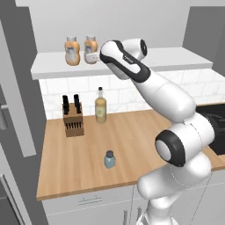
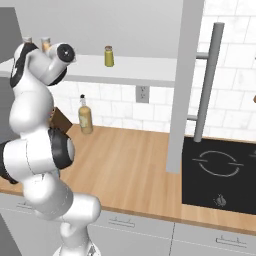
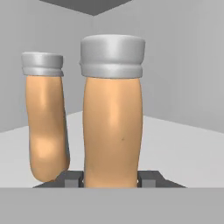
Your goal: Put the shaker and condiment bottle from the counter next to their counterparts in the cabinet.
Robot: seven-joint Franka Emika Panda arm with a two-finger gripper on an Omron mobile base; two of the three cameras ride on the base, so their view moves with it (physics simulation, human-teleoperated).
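My gripper (image 1: 93, 56) (image 3: 111, 179) is up at the cabinet shelf (image 1: 176, 59), shut on the condiment bottle (image 1: 91, 47) (image 3: 113, 131), which stands upright with a dark fingertip (image 3: 72, 178) at each side of its base. Just left of it on the shelf is its counterpart, a second orange bottle (image 1: 71, 51) (image 3: 46, 127) with a pale cap. The olive-green shaker (image 2: 108, 56) stands further right on the shelf (image 2: 140, 70). The blue-grey shaker (image 1: 109, 159) stands alone on the wooden counter (image 1: 132, 145), near its front edge.
A tall amber bottle (image 1: 100, 105) (image 2: 85, 116) and a knife block (image 1: 73, 116) stand at the back of the counter by the tiled wall. A black cooktop (image 2: 220, 170) lies to the right, behind a grey upright panel (image 2: 182, 85).
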